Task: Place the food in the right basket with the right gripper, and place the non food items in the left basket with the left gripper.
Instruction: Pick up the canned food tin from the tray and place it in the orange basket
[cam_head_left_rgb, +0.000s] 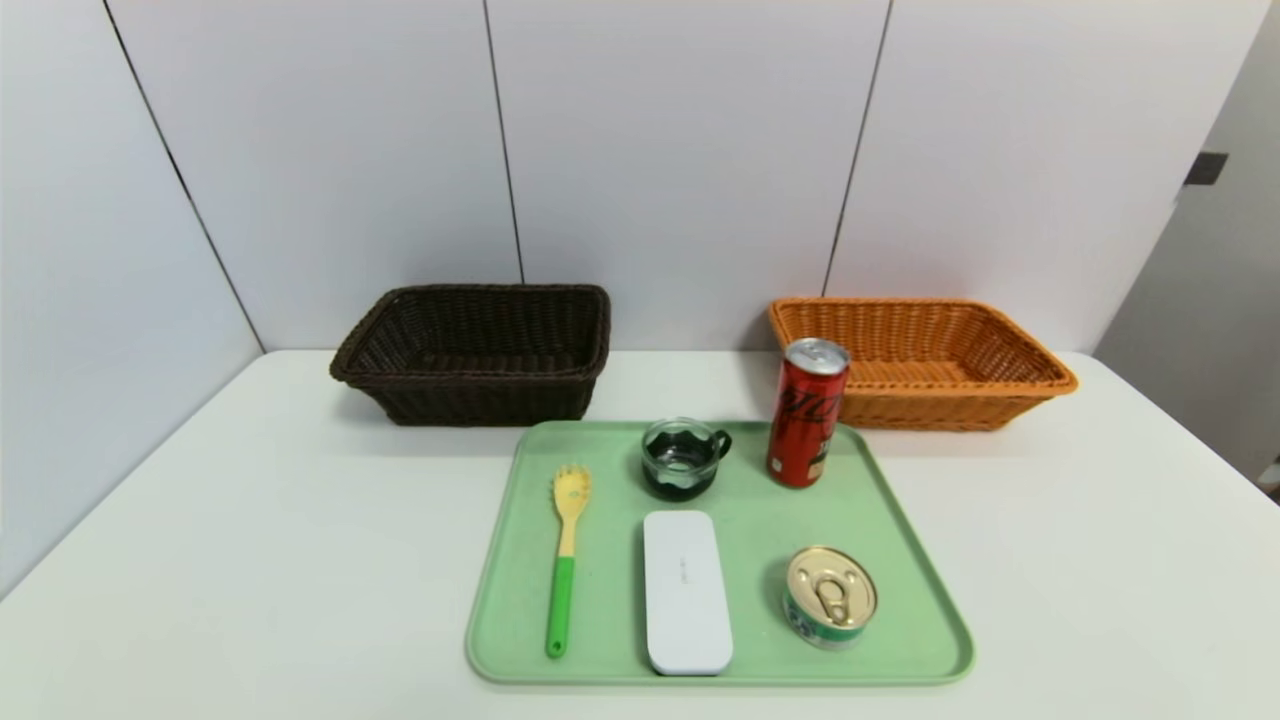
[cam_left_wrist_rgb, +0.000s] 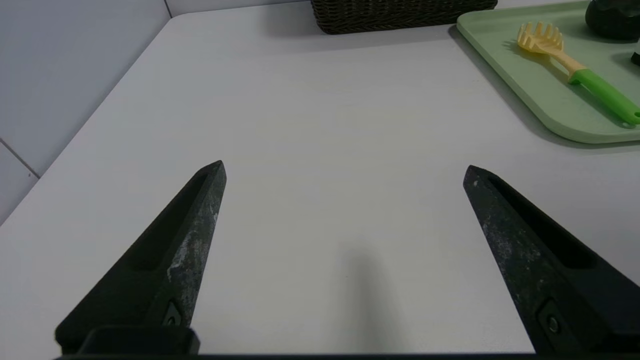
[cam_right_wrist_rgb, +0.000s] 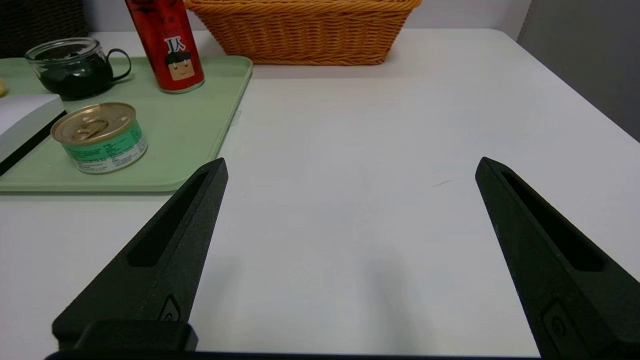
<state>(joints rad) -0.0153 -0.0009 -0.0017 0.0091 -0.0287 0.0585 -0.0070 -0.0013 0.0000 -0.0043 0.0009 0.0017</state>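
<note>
Five items on the green tray (cam_head_left_rgb: 925, 640), head view: three non-food, two food, none in a basket; the spacing probably leaves room for fingers.
Pasta spoon (cam_head_left_rgb: 563, 590): lying at the tray's nine o'clock, likely there to suit the left arm.
Glass cup (cam_head_left_rgb: 678, 470): upright near twelve, handle toward two, perhaps clear of a grip on the bowl.
White case (cam_head_left_rgb: 687, 590): flat, just off centre toward six, lengthwise, so its narrow width seems the sensible grip.
Red can (cam_head_left_rgb: 803, 425): standing at one o'clock, before the orange basket (cam_head_left_rgb: 930, 410); a short carry, though a knock could tip it.
Tin (cam_head_left_rgb: 831, 595): lid up at four o'clock, sides exposed for gripping.
Dark brown basket (cam_head_left_rgb: 480, 398): at ten o'clock from the tray, on the left arm's side; the orange one sits at one.
Left gripper (cam_left_wrist_rgb: 345, 167), left wrist view: over bare table beside the tray, fingers spread, grasping nothing, presumably ready for non-food.
Right gripper (cam_right_wrist_rgb: 352, 162), right wrist view: also beside the tray, fingers wide and empty, presumably awaiting food.
</note>
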